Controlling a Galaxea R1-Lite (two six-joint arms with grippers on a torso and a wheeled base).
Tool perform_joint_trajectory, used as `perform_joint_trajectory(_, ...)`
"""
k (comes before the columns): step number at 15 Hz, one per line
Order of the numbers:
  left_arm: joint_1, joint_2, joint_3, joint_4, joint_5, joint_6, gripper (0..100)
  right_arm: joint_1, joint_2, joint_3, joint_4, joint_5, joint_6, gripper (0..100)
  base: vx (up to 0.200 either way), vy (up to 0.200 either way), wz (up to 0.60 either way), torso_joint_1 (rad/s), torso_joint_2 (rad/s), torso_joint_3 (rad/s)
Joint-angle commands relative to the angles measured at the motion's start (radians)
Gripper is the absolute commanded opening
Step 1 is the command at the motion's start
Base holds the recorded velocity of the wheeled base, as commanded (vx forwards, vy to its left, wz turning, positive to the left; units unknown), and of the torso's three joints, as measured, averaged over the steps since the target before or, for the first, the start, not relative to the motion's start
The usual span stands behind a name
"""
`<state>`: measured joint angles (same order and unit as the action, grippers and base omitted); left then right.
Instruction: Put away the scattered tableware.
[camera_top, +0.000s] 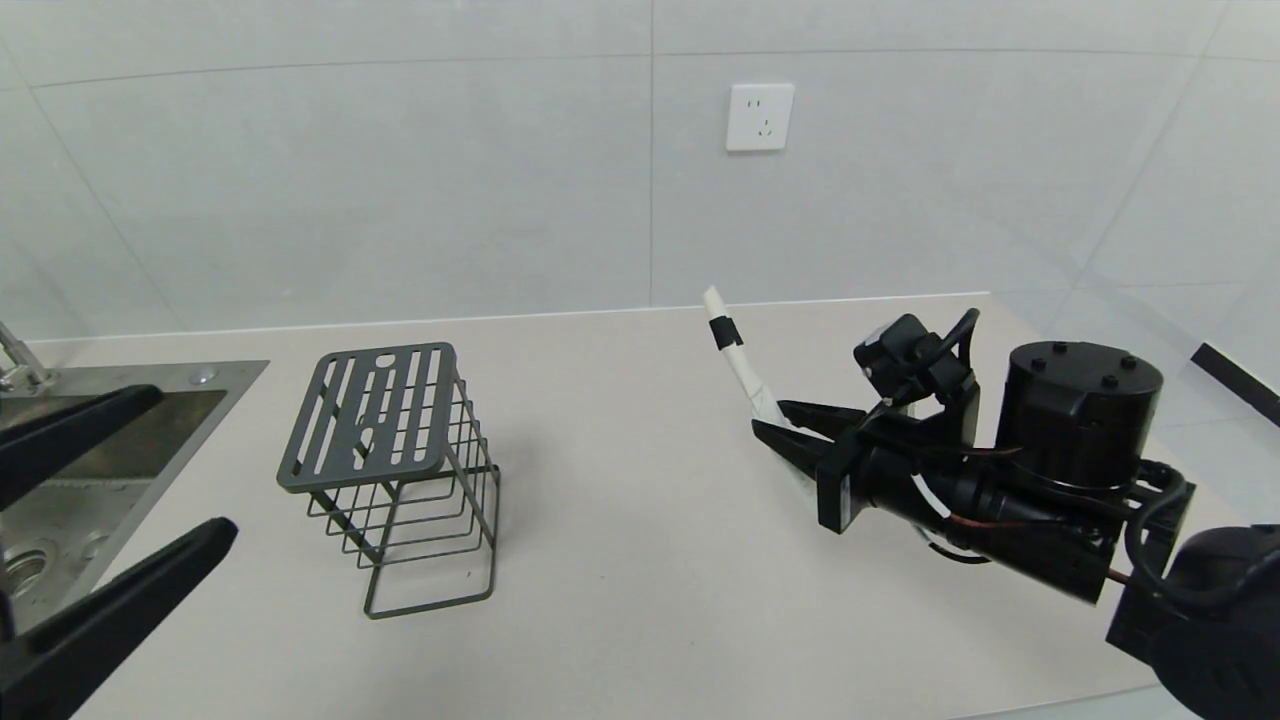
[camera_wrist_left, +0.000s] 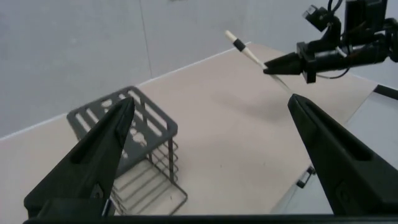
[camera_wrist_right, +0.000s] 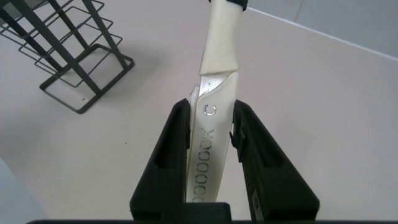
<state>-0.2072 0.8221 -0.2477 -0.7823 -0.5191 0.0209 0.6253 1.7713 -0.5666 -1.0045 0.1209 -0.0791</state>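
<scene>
the cream-handled, black-banded knife (camera_top: 735, 355) is aloft well right of the dark slotted-top wire rack (camera_top: 370, 415), its white blade cover pinched in the right gripper (camera_top: 775, 420), probably for carrying to those slots. the left gripper (camera_top: 190, 460) hangs spread and empty left of the rack.

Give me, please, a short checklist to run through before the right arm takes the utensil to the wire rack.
1. Grip: right gripper shut on the utensil, clamping its white blade cover: ok.
2. Utensil lifted off the counter: ok.
3. Wire rack upright, slotted top facing up: ok.
4. Counter between utensil and rack free of obstacles: ok.
5. Left gripper open, on the rack's sink side, off the path: ok.
6. Slot wide enough for the utensil: cannot tell.
</scene>
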Motion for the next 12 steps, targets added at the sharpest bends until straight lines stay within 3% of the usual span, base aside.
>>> perform_joint_trajectory(1,-0.004,0.17,-0.001,-0.095,-0.036,0.01,100,-0.001,-0.003,-0.001,-0.009,0.014,-0.002,0,0.0,0.0,0.0,0.0,0.0,0.0)
perform_joint_trajectory(2,-0.006,0.195,-0.004,-0.12,-0.042,0.011,100,-0.001,-0.003,-0.001,-0.02,0.017,-0.002,0,0.0,0.0,0.0,0.0,0.0,0.0)
perform_joint_trajectory(5,-0.018,0.411,-0.002,-0.411,-0.173,0.017,100,0.002,-0.001,-0.001,-0.043,0.034,-0.011,0,0.0,0.0,0.0,0.0,0.0,0.0)
perform_joint_trajectory(7,-0.055,0.505,-0.001,-0.563,-0.223,0.017,100,-0.001,-0.003,0.001,-0.052,0.06,-0.036,0,0.0,0.0,0.0,0.0,0.0,0.0)
perform_joint_trajectory(9,-0.106,0.563,-0.007,-0.653,-0.233,0.016,100,0.001,-0.003,0.001,-0.074,0.065,-0.036,0,0.0,0.0,0.0,0.0,0.0,0.0)
perform_joint_trajectory(12,-0.15,0.623,-0.022,-0.67,-0.254,0.019,100,-0.001,-0.004,0.004,-0.114,0.114,-0.047,0,0.0,0.0,0.0,0.0,0.0,0.0)
